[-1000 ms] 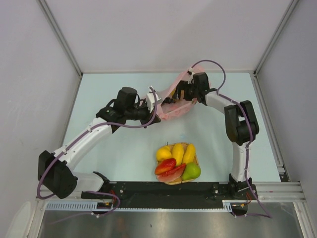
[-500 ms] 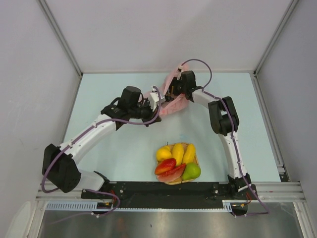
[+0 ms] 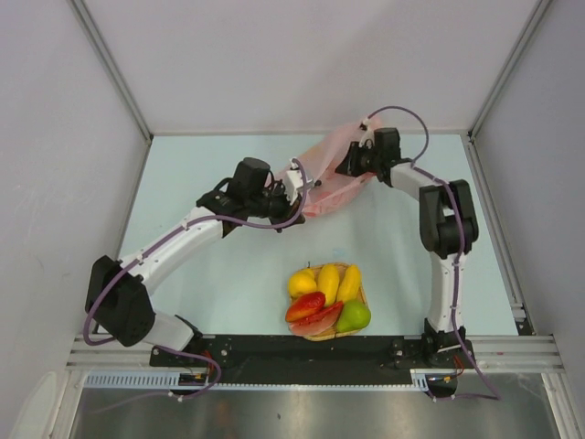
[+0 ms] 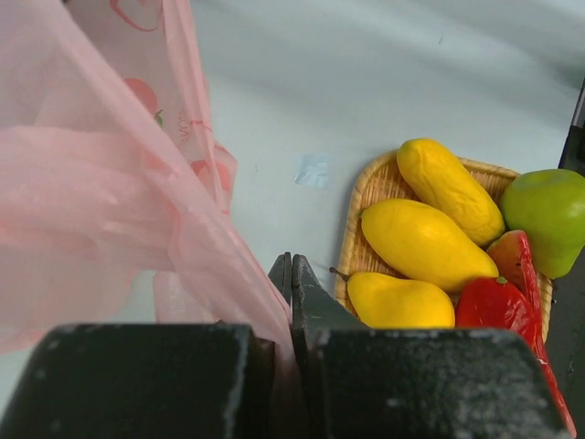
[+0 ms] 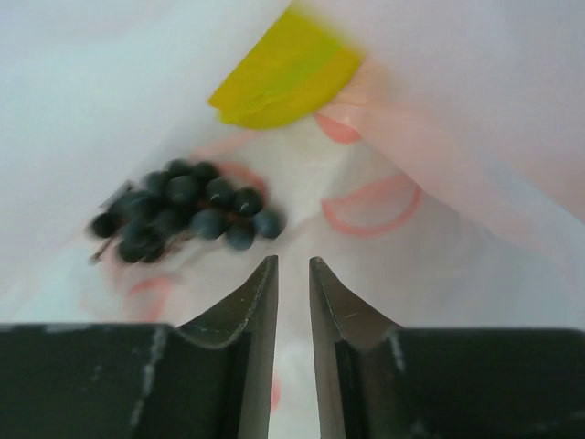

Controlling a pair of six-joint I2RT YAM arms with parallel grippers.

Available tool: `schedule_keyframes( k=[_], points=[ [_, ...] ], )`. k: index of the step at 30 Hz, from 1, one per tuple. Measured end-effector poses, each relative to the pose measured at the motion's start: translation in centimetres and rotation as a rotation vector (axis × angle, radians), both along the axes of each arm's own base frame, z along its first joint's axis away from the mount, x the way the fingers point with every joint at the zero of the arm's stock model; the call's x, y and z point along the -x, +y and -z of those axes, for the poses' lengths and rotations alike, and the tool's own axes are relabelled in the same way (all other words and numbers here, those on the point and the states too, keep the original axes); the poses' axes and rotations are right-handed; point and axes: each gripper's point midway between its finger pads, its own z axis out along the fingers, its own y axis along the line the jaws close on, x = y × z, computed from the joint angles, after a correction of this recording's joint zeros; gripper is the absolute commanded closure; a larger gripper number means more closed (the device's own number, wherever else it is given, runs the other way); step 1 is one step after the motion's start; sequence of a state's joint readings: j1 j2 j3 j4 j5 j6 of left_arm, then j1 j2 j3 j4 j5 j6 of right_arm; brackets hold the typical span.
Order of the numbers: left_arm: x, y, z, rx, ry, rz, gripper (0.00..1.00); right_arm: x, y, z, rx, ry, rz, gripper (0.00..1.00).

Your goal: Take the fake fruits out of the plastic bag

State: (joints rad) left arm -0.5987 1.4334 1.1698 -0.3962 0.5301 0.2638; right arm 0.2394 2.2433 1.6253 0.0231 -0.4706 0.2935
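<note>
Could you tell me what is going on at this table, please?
Two robot arms are emptying a pink bag. The left gripper is shut on the bag's film. The right gripper is inside the bag, jaws nearly together, just short of the grapes, with a yellow fruit beyond. Several fruits lie in the tray.
</note>
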Motion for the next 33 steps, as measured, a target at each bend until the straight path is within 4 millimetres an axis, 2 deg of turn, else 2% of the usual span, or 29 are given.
schedule_keyframes(
  k=[2,6,7,9,11,13,15,17,18,19,21,22,24,26,27,29,30,31,33],
  points=[
    [0.0,-0.1,-0.1,0.003,-0.004,0.002,1.0,0.9,-1.4,-3.0,-0.022,-0.03,-0.008,0.75],
    [-0.1,-0.2,-0.5,0.008,-0.011,0.002,1.0,2.7,-3.0,-9.1,-0.043,-0.122,-0.03,0.65],
    [-0.2,-0.2,-0.7,0.009,-0.014,0.001,1.0,3.3,-3.2,-10.2,-0.04,-0.137,-0.035,0.64],
    [-0.3,-0.2,-1.2,0.01,-0.018,0.0,0.99,4.0,-3.6,-11.0,-0.02,-0.15,-0.031,0.61],
    [-0.5,-0.4,-2.4,0.017,-0.035,0.003,1.0,4.4,-4.4,-10.1,0.018,-0.133,0.001,0.61],
    [-0.8,-0.6,-4.1,0.034,-0.067,0.005,0.99,5.9,-6.0,-7.5,0.066,-0.069,0.049,0.62],
    [-1.1,-0.7,-5.9,0.056,-0.107,0.009,1.0,9.2,-8.9,-3.9,0.114,0.05,0.095,0.62],
    [-1.0,-0.9,-7.6,0.084,-0.142,0.015,1.0,13.0,-11.8,-2.0,0.143,0.149,0.131,0.61],
    [-0.7,-1.2,-8.1,0.096,-0.153,0.027,1.0,15.7,-13.2,-1.7,0.161,0.185,0.141,0.58],
    [-0.3,-1.4,-8.4,0.104,-0.156,0.041,1.0,17.5,-13.9,-2.2,0.168,0.195,0.146,0.56],
    [0.6,-1.8,-8.8,0.111,-0.154,0.066,1.0,20.4,-14.6,-4.6,0.174,0.144,0.156,0.5],
    [0.8,-1.8,-9.0,0.116,-0.155,0.069,1.0,21.2,-14.6,-6.2,0.17,0.091,0.155,0.48],
    [1.1,-1.8,-9.1,0.126,-0.152,0.071,1.0,21.6,-12.7,-9.0,0.151,-0.019,0.102,0.41],
    [1.1,-2.0,-8.9,0.13,-0.139,0.072,1.0,21.4,-9.8,-10.2,0.127,-0.091,0.021,0.35],
    [1.1,-2.1,-8.7,0.132,-0.129,0.073,1.0,21.2,-8.3,-10.4,0.115,-0.117,-0.016,0.27],
    [0.9,-2.5,-8.1,0.132,-0.103,0.076,1.0,20.6,-6.1,-8.9,0.105,-0.098,-0.061,0.19],
    [0.8,-2.7,-7.7,0.131,-0.089,0.077,1.0,20.3,-5.8,-7.9,0.109,-0.072,-0.053,0.16],
    [0.7,-3.0,-7.3,0.13,-0.074,0.078,1.0,19.8,-5.8,-6.6,0.106,-0.029,-0.022,0.01],
    [0.7,-3.5,-6.5,0.128,-0.046,0.083,1.0,18.4,-6.7,-4.3,0.08,0.061,0.072,0.0]
  ],
)
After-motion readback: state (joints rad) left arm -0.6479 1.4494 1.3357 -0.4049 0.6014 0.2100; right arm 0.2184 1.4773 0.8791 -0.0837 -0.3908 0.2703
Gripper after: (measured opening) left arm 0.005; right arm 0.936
